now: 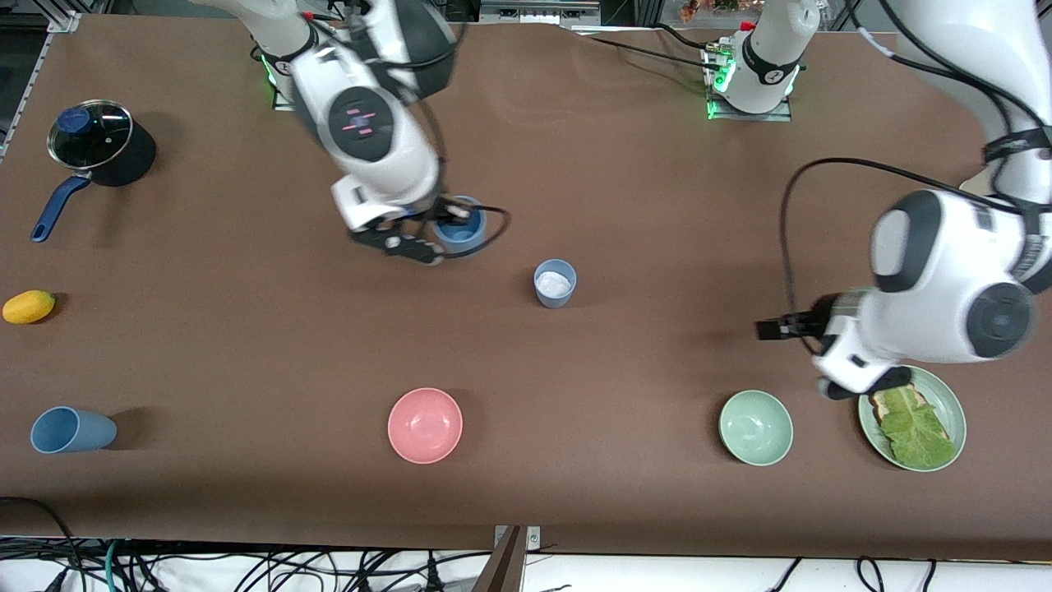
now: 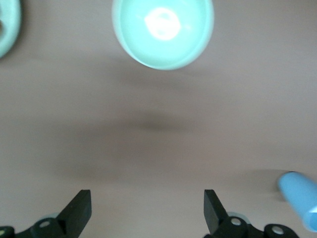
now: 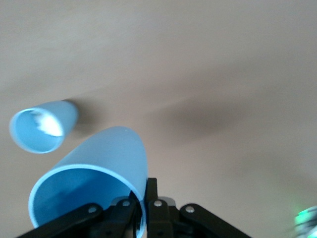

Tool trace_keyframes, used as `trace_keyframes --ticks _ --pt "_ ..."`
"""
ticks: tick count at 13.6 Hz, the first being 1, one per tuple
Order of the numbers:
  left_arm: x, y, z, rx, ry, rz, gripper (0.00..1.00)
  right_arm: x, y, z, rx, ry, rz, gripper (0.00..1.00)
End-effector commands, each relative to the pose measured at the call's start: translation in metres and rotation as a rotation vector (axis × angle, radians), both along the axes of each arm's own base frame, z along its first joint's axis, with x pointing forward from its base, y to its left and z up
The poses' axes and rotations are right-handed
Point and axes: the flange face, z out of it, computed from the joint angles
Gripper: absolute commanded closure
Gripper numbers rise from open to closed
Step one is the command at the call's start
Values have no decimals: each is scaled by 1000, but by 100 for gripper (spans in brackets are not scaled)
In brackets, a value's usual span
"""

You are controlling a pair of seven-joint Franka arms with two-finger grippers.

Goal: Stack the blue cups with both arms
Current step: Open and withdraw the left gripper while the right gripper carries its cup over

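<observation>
Cups come first: we count three blue ones. A sky-blue cup (image 1: 460,226) is pinched at its rim by the right gripper (image 1: 427,238), whose jaws press on the cup wall; in the right wrist view this cup (image 3: 94,183) looks matte, tapered and handleless. A grey-blue cup (image 1: 555,283) with a whitish inside stands upright near the table's middle, nearer the front camera than the held cup. A third blue cup (image 1: 72,430) lies on its side toward the right arm's end of the table.

The left gripper (image 2: 148,210) moves with jaws spread wide, over bare table beside a green plate (image 1: 953,407) of lettuce.

We also count two bowls, one pink bowl (image 1: 425,425) and one green bowl (image 1: 755,427), one lidded pot (image 1: 94,140), and one yellow fruit (image 1: 29,307).
</observation>
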Motion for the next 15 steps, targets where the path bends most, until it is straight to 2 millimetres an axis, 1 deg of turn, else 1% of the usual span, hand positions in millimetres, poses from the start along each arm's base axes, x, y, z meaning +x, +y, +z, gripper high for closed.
trace_keyframes --ticks 1,2,3,4,5,6,7,8,9,10,11,12,13,14,15 --pt "-5 49 14 21 -23 -87 0 11 75 -14 7 -34 -108 100" --pt "-5 71 21 30 -37 -72 0 13 90 -21 13 -48 -130 100" --pt "-6 91 27 30 -48 -47 0 18 97 -25 26 -64 -143 100" --pt "-7 105 30 16 -53 -42 0 21 99 -30 36 -76 -145 100" --pt "-9 113 38 16 -63 -39 0 23 101 -32 45 -86 -149 100" --pt "-12 121 46 8 -74 -41 0 25 102 -42 41 -83 -153 100" --pt "-17 133 54 8 -93 -75 0 22 107 -46 44 -89 -149 100" --pt "-28 138 70 3 -110 -108 0 21 109 -49 41 -87 -146 100" --pt "-34 143 75 6 -129 -104 0 22 109 -50 40 -88 -148 100" --pt "-41 144 82 19 -171 -98 0 22 110 -53 41 -88 -155 100" --pt "-56 146 94 27 -216 -92 0 22 113 -55 46 -95 -179 100" --pt "-64 143 99 33 -253 -96 0 19 116 -61 40 -92 -179 100" --pt "-73 133 110 34 -273 -128 0 18 117 -63 37 -91 -177 100" --pt "-80 112 116 27 -280 -185 0 16 119 -65 35 -91 -173 100" --pt "-87 101 125 27 -293 -226 0 16 119 -68 31 -86 -172 100"
